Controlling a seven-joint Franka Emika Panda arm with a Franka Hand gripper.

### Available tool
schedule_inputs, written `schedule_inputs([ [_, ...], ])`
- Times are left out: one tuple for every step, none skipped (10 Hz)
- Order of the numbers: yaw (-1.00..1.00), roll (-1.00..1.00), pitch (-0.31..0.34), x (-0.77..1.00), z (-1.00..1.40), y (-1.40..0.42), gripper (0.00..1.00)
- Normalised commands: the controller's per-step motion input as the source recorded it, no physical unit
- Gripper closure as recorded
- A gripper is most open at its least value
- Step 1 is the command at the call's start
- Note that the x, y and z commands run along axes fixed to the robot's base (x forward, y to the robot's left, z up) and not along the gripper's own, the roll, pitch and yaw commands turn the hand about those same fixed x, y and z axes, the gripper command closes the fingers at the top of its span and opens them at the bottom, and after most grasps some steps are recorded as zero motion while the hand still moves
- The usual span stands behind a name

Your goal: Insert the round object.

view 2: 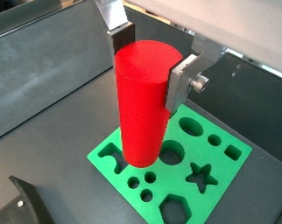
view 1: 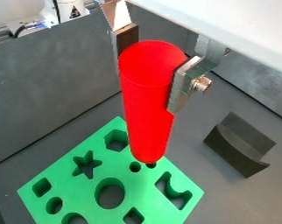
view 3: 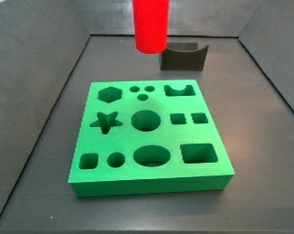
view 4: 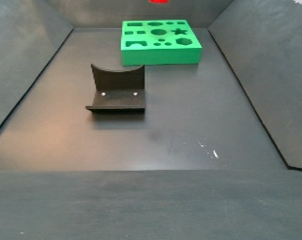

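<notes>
While its flat silver fingers [view 2: 182, 72] pinch the smooth bright red cylinder peg [view 2: 143, 101] upright, the gripper [view 1: 155, 61] hangs above the green plastic block [view 3: 150, 137] with shaped cutouts (star, circles, squares), peg clear of it. The dark grey notched block [view 4: 116, 90] sits apart on the dark tabletop [view 4: 166, 141].

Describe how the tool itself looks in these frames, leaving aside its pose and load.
In both wrist views the tool shows two flat silver metal finger plates, one with a dark pad on its inner face. A round silver bolt head sits on the outer side of one plate. No cables or markings are visible. The side views show no part of it.
</notes>
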Motion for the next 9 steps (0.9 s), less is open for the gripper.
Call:
schedule_inputs([
  [0.00,-0.17,-0.149,0.00,-0.37,0.00,1.00],
  [0.00,-0.21,-0.146,0.00,-0.50,-0.12,1.00],
  [0.00,-0.21,-0.116,-0.05,-0.55,-0.29,1.00],
  [0.00,-0.26,-0.043,-0.04,-0.49,-0.29,1.00],
  [0.00,-0.24,-0.014,-0.05,-0.53,-0.32,1.00],
  [0.00,-0.26,0.001,0.00,-0.49,-0.26,1.00],
  [0.00,-0.05,0.041,-0.07,-0.52,-0.29,1.00],
  [-0.03,-0.03,0.149,0.00,-0.62,-0.28,1.00],
  [-0.04,0.00,0.069,0.00,-0.47,-0.23,1.00],
])
